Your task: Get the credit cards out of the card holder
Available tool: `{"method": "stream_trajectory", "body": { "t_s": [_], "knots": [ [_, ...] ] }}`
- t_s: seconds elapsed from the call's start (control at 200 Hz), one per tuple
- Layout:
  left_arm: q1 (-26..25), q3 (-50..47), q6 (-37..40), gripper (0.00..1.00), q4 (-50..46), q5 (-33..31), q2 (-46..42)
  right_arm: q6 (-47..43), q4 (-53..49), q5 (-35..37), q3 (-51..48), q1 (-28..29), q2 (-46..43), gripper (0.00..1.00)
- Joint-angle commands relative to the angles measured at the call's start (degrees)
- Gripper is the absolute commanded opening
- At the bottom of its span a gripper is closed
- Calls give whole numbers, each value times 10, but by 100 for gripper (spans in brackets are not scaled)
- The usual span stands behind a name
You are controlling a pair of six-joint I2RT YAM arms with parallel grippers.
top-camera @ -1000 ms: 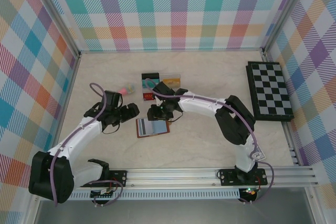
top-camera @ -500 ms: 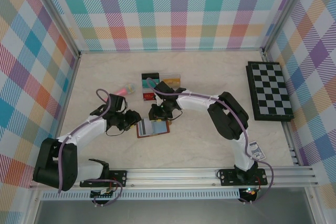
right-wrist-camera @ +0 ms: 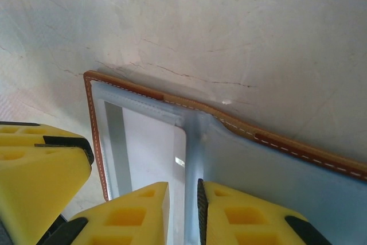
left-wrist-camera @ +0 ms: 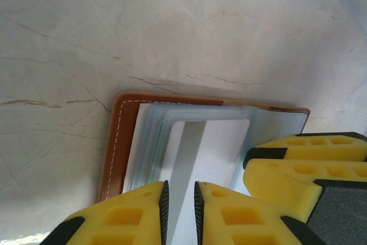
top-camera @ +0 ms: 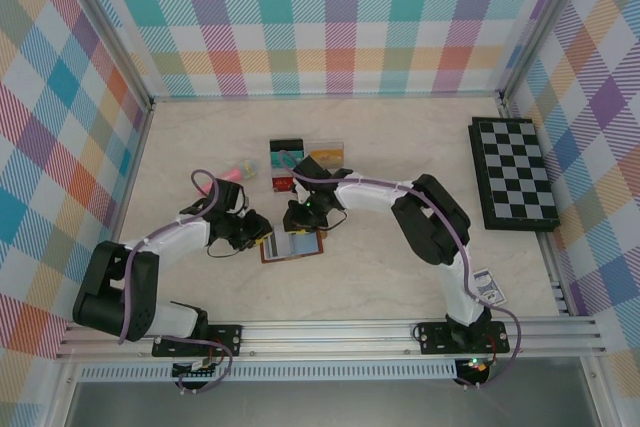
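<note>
Since a second ago my left gripper [top-camera: 262,234] has slid in from the left onto the card holder [top-camera: 296,248], and its jaws have gone from wide to a thin slit. The right gripper [top-camera: 300,225] has dropped a little onto the holder's far edge and narrowed too. The holder itself has not shifted.

It lies open and flat on the table [top-camera: 400,137], just in front of the two arms' wrists, between the grippers.

From the left wrist I see the left gripper [left-wrist-camera: 179,207] low over the brown cover [left-wrist-camera: 118,142], with a stack of clear pocket pages inside it. A pale credit card [left-wrist-camera: 221,144] with a grey stripe sits in the top pocket. The right arm's yellow fingers [left-wrist-camera: 304,170] crowd in at the right, near mine.

From the right wrist, the right gripper [right-wrist-camera: 183,213] stands astride the blue-grey fold of a pocket page, with the card [right-wrist-camera: 149,142] just to its left and the stitched cover [right-wrist-camera: 275,142] running behind.

Both sets of jaws are almost closed, but I cannot tell whether either one actually pinches a page.

A clear box [top-camera: 325,152] sits behind the grippers, and a chessboard [top-camera: 515,175] lies well apart on the right.
</note>
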Motion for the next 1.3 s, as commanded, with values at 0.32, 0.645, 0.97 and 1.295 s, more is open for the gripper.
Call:
{"method": "stream_trajectory", "body": {
  "t_s": [0.32, 0.645, 0.97, 1.295],
  "knots": [
    [-8, -12, 2, 14, -1, -19, 45, -6, 0, -31, 14, 2, 22, 19],
    [-8, -15, 2, 12, -8, -34, 47, -2, 17, -51, 8, 1, 20, 13],
    [-8, -16, 4, 12, -35, -51, 44, 9, 29, -26, -30, -12, -20, 3],
    [-8, -7, 11, 13, -37, -45, 38, 12, 46, -27, -71, -21, -54, 2]
  ]
}}
